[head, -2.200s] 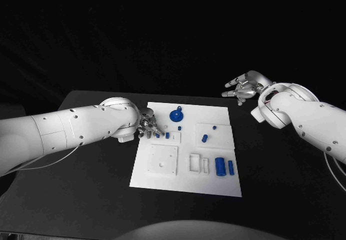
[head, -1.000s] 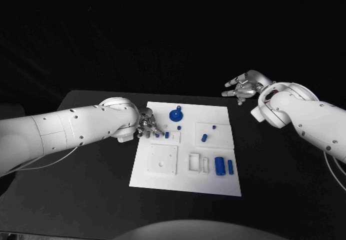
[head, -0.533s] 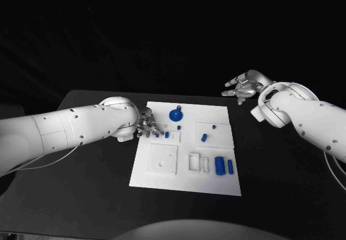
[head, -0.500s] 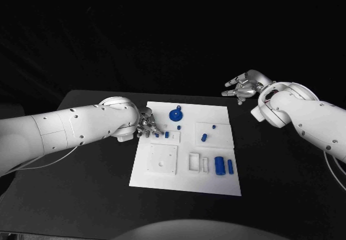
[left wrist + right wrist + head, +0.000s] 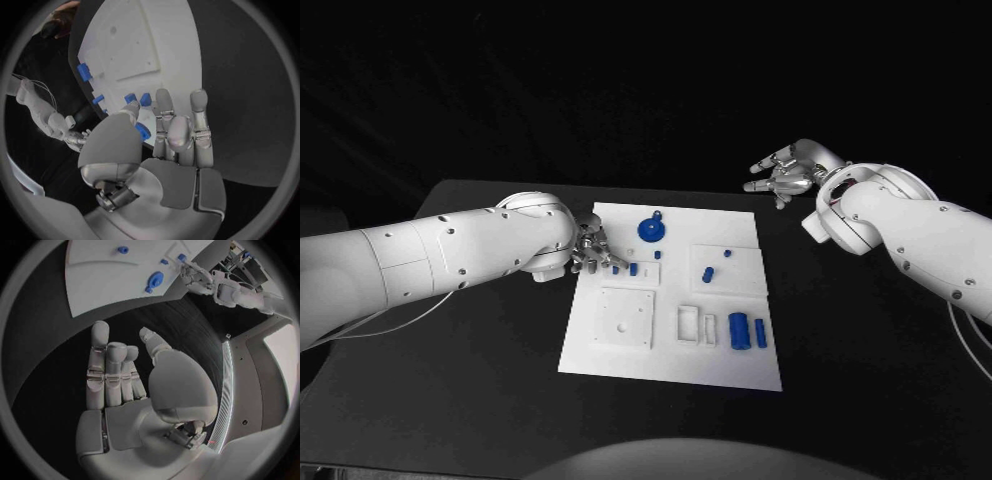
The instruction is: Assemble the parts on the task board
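Note:
The white task board (image 5: pixel 733 355) lies in the middle of the black table. My left hand (image 5: pixel 596 248) hovers low over the board's left edge. In the left wrist view this left hand (image 5: pixel 169 135) has straight fingers, and nothing sits pinched between thumb and a finger. Two short blue pegs (image 5: pixel 625 269) stand just beyond the fingertips. A round blue part with a knob (image 5: pixel 652 232) lies at the board's far end. My right hand (image 5: pixel 785 172) hangs open off the board's far right corner, holding nothing.
Two blue cylinders (image 5: pixel 749 332) lie at the board's near right beside white rectangular recesses (image 5: pixel 692 325). A small blue piece (image 5: pixel 708 276) sits on a raised square at right. A square white plate (image 5: pixel 626 318) sits at near left. Black table (image 5: pixel 473 360) surrounds the board.
The left hand has shifted very slightly at the board's left edge. The right hand and the parts on the board have not moved.

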